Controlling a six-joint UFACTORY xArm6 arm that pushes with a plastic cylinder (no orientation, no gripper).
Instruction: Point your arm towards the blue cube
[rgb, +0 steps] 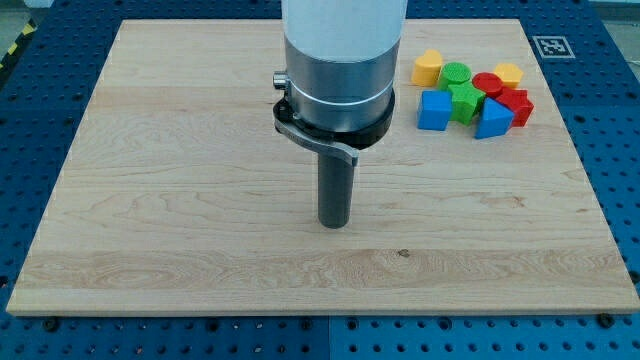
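Nearest the camera is the front edge of the wooden board (200, 290), which lies flat on a blue table (40, 120) full of small holes. On the board, a bit past the middle from left to right, stands my tip (334, 225), the bottom end of one dark rod that hangs straight down from a big grey and white arm (338, 60). It is a plain rod with no fingers, so it holds nothing and touches no block. All the blocks sit in one bunch in the far right part of the board, and I count eight. Going left to right, first come a yellow block (428, 69) at the far side and the blue cube (434, 110) at the near side. Next are two green blocks, a round green block (456, 72) farther off and a green block (465, 100) just beside the blue cube. Then comes a second blue block (493, 119), a round red block (487, 84), another yellow block (508, 73) and a red block (518, 106) at the right end. So there are two of each colour, packed close with many touching. The blue cube is to the right of my tip and farther away, well apart from it. A small black and white tag (550, 45) sits on the table just off the far right corner of the board.
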